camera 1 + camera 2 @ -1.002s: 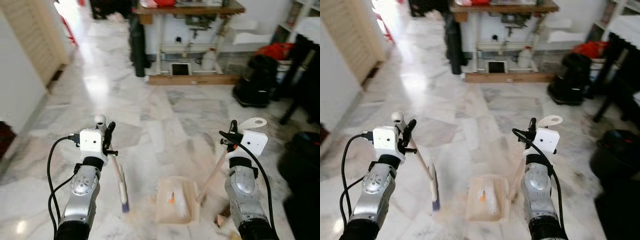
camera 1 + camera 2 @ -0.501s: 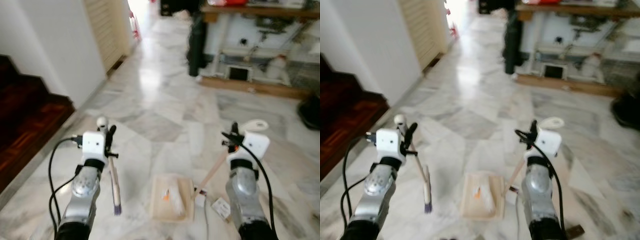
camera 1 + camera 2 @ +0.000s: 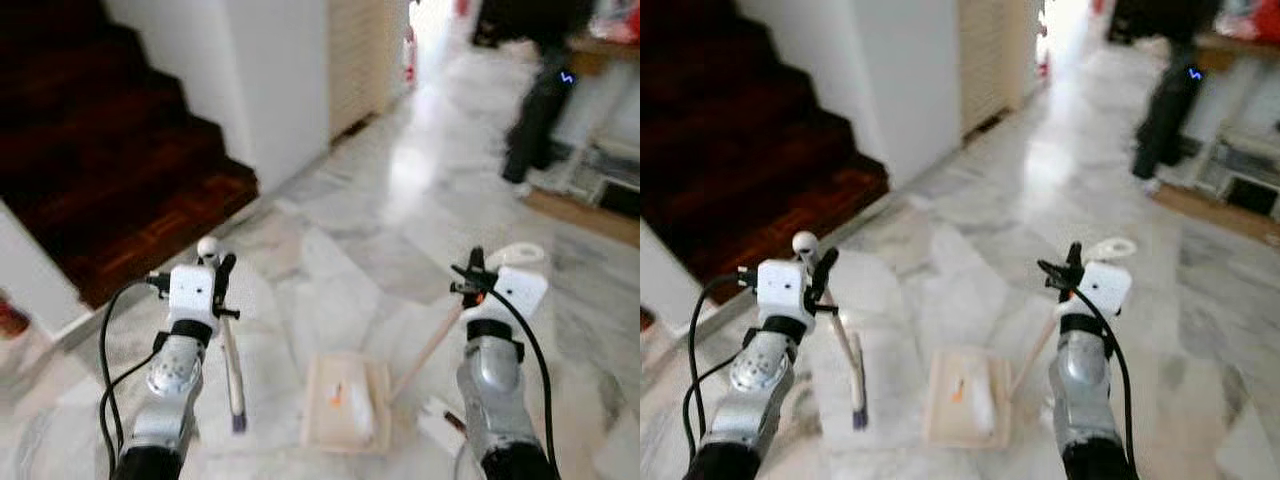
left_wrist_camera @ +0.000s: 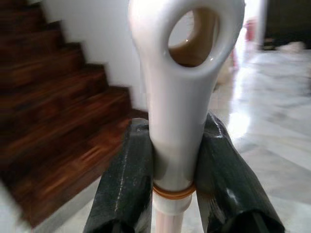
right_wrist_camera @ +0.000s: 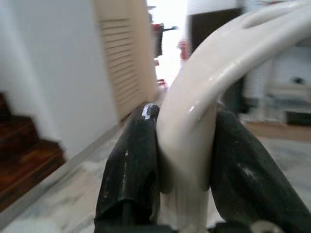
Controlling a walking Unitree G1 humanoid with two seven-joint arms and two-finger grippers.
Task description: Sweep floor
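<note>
My left gripper (image 3: pixel 218 272) is shut on the white handle of a small broom (image 3: pixel 233 375), whose dark bristles hang just above the marble floor. In the left wrist view the black fingers (image 4: pixel 127 184) clamp the broom handle (image 4: pixel 177 97) below its hanging loop. My right gripper (image 3: pixel 474 282) is shut on the cream handle of a dustpan (image 3: pixel 343 402), which rests low between my arms and holds some white and orange debris. The right wrist view shows the fingers (image 5: pixel 131 165) pressed on the dustpan handle (image 5: pixel 194 126).
Dark wooden stairs (image 3: pixel 110 170) rise at the left beside a white wall (image 3: pixel 270 70) and a louvred door (image 3: pixel 362 50). A dark upright object (image 3: pixel 535 110) and low shelving (image 3: pixel 610 170) stand at the far right. White litter (image 3: pixel 440 420) lies by my right arm.
The whole view has swung left: the stairs and wall now fill the left side and the table has slid off to the right. Both grippers keep the same hold on broom and dustpan.
</note>
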